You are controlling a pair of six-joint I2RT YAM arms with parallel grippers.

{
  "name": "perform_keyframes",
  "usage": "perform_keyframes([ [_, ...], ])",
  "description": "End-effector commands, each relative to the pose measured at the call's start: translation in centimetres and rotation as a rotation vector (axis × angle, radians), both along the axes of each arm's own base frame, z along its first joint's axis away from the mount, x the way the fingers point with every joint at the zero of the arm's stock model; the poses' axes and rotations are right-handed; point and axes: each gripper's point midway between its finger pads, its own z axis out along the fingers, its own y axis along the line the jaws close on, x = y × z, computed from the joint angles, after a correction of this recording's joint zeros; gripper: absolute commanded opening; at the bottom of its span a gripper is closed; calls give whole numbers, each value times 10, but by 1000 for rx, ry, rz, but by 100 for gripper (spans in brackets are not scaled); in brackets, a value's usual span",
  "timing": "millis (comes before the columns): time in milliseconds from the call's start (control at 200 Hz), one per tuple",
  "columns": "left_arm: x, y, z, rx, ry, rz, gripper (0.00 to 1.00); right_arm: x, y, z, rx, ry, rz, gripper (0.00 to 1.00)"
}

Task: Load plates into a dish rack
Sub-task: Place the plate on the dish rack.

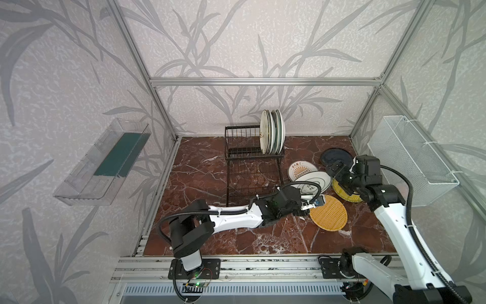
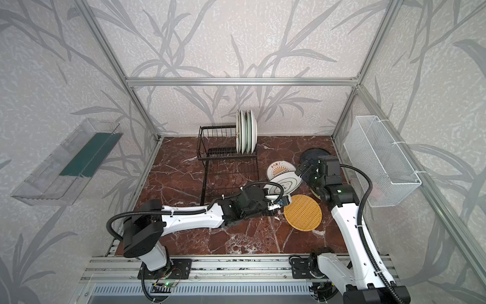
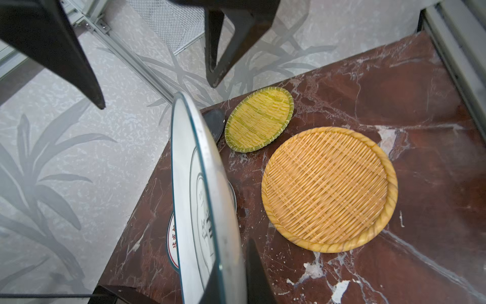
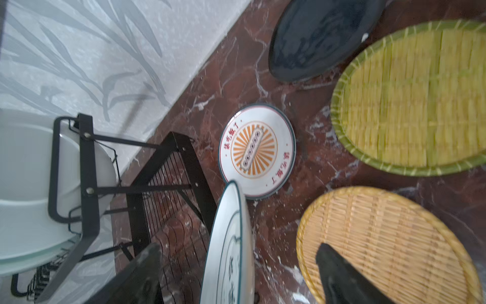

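The left gripper (image 1: pixel 306 197) is clenched on the near rim of a teal-edged white plate (image 1: pixel 314 181), tilted up just right of the dish rack (image 1: pixel 252 158). The right gripper (image 1: pixel 333 175) stands spread wide at the plate's far-right rim. 4 racked plates (image 1: pixel 272 134) fill the upper basket's right end, with open slots to their left, and a yellow woven disc (image 1: pixel 328 214) lies flat nearby.
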Motion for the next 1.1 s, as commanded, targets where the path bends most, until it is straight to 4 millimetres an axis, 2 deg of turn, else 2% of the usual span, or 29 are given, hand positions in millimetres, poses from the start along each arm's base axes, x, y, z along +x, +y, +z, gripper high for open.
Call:
perform_keyframes([
  [0,-18,14,55,-154,85,2,0,27,2,27,-44,-149,45,99],
  [145,-36,47,86,-253,257,35,0,36,13,35,-25,-258,109,99],
  [260,-42,79,109,-280,355,113,0,36,23,36,-16,-312,172,99],
  [375,-46,112,140,-350,424,193,0,35,38,34,10,-367,255,99],
  [520,-45,155,193,-486,452,294,0,25,58,33,31,-458,382,99],
  [640,-43,190,244,-617,435,353,0,13,73,34,0,-555,471,99],
  [715,-38,208,271,-688,420,396,0,5,83,35,-19,-610,522,99],
  [835,-30,225,302,-768,378,442,0,-8,100,40,-55,-698,591,99],
  [995,-1,235,323,-825,339,539,0,-29,122,49,-51,-806,684,99],
  [1095,31,245,319,-895,447,579,0,-36,133,44,-51,-815,728,99],
])
